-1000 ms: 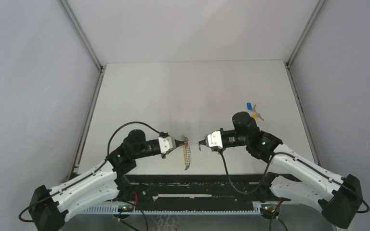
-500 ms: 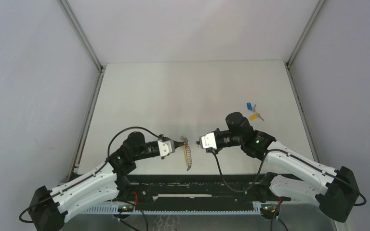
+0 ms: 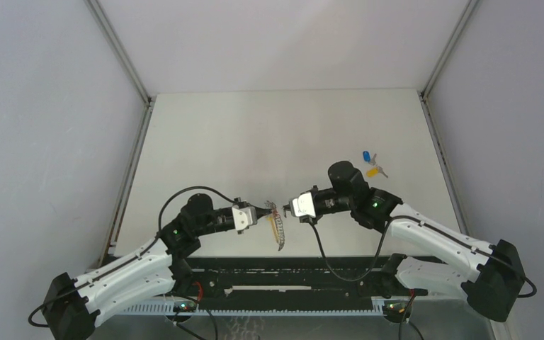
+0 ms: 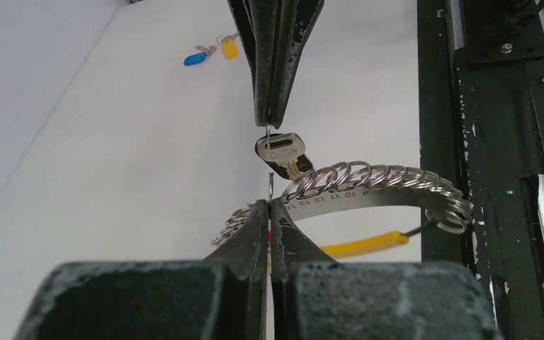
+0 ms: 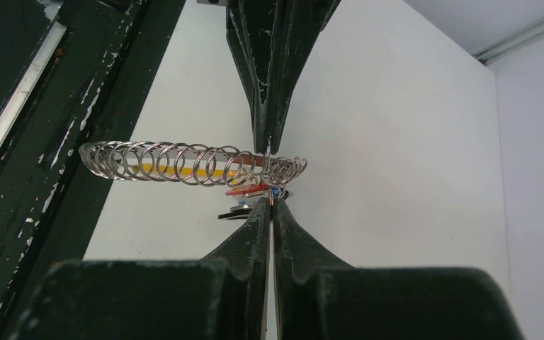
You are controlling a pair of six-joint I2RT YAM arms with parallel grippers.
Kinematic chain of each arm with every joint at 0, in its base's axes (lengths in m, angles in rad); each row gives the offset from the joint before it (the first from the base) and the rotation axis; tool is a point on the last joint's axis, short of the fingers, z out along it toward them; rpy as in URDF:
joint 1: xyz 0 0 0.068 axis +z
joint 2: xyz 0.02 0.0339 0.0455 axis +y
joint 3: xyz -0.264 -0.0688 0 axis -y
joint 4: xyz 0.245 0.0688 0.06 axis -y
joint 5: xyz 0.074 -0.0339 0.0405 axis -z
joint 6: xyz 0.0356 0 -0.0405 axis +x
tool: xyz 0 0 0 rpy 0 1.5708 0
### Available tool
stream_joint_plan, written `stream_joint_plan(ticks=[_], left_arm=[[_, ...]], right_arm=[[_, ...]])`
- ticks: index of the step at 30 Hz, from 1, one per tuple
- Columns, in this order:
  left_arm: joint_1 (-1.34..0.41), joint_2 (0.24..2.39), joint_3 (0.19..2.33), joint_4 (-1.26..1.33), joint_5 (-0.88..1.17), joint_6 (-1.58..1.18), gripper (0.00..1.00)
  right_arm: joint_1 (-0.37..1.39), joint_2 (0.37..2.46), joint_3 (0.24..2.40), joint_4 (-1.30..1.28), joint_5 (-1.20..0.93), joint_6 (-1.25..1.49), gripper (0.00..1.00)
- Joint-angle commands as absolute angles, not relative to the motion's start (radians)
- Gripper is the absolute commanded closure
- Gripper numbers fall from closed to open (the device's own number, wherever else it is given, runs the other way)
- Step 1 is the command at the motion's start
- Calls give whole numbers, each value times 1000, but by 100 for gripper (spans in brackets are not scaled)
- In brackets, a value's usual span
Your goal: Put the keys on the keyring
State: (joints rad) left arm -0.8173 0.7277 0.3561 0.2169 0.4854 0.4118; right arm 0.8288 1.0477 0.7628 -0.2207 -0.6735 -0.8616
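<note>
Over the near edge of the white bench [image 3: 255,142], the left claw [image 4: 270,205] pinches the silver many-looped keyring [image 4: 368,177] with a yellow strip. The right claw [image 4: 268,122] pinches a black-rimmed silver key [image 4: 281,150] just beside it. The dangling key could swing, miss the loop and drop.

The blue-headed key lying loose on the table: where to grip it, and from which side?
Probably its plastic head, from straight above. The blue key lies flat on the table, so no side approach gets under it, and the head is bulkier than the blade.
</note>
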Motion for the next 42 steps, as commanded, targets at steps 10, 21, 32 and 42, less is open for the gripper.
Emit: stream_joint_plan(ticks=[10,21,32,42], left_arm=[[-824,720,341,305,512,424,100],[-824,728,346,303,523,422,100],[-824,741,356,292,522,421,100],[-824,751,360,289,519,421,100]], right_arm=[[884,1093,840,-250,-631,-924,100],[906,1088,845,-254,-586,-937,100],[919,1080,844,-250,-551,-940,100],[922,1080,844,-249,-556,-937,100]])
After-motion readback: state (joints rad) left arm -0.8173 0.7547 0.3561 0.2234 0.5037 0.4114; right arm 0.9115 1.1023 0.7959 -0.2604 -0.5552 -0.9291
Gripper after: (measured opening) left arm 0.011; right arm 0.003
